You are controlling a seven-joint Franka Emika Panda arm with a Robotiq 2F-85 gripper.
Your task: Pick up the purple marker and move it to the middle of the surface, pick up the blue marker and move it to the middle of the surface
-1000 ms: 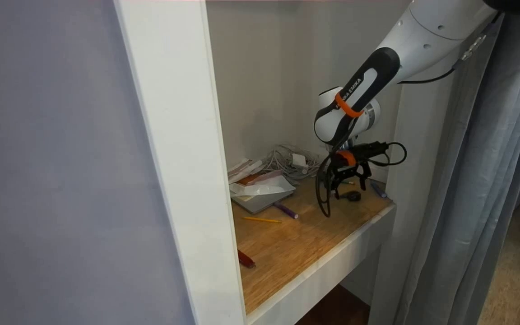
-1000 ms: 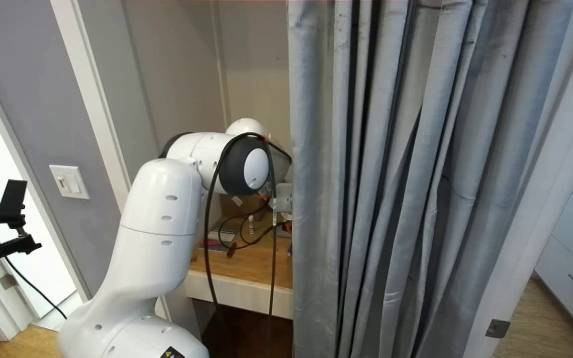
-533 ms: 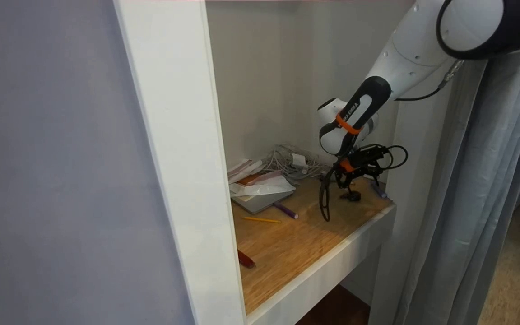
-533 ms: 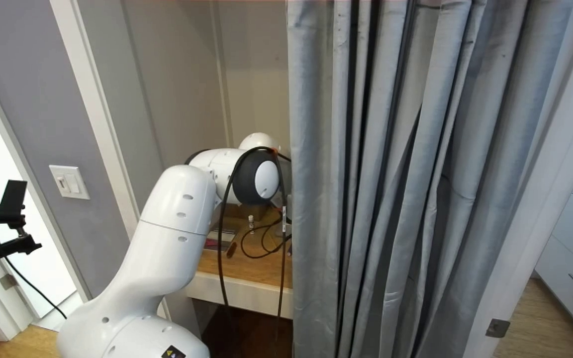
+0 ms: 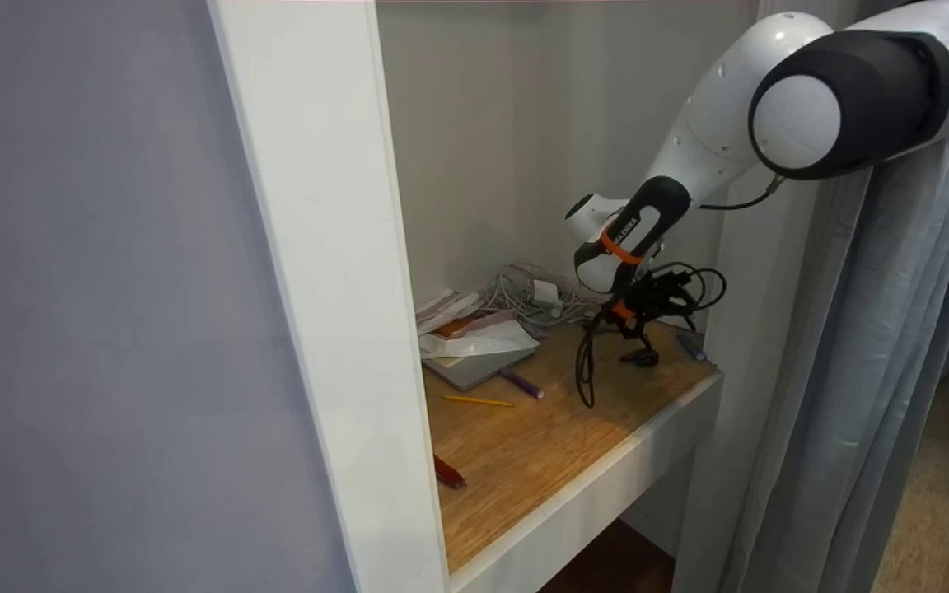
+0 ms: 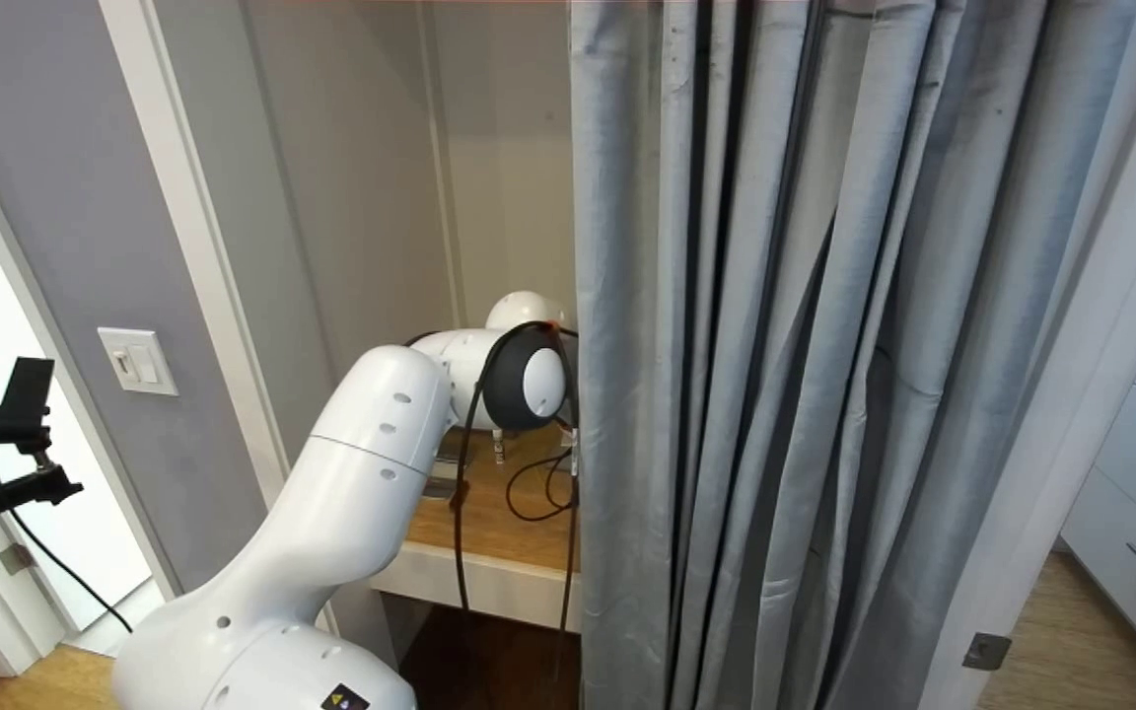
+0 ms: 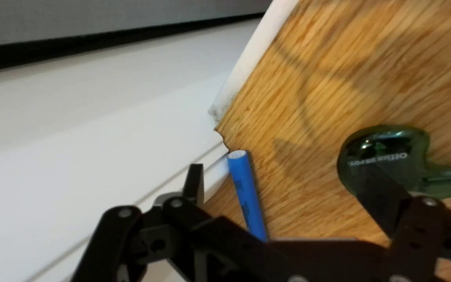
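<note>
Gripper: fingers wide apart, nothing held; low over surface, near its corner.
Blue marker: flat on surface beside white trim, shows between fingers in wrist view, one end hidden by gripper.
Green tool: on surface, "Office DEPOT" lettering; one finger overlaps it in wrist view, contact unclear.
Purple marker: on surface in an exterior view, well apart from gripper, one end at grey pad; whether touching, cannot tell.
Pencil: yellow, on surface, near purple marker.
Red stick: on surface, part hidden by white post.
Packets: on grey pad; cable tangle beside them.
</note>
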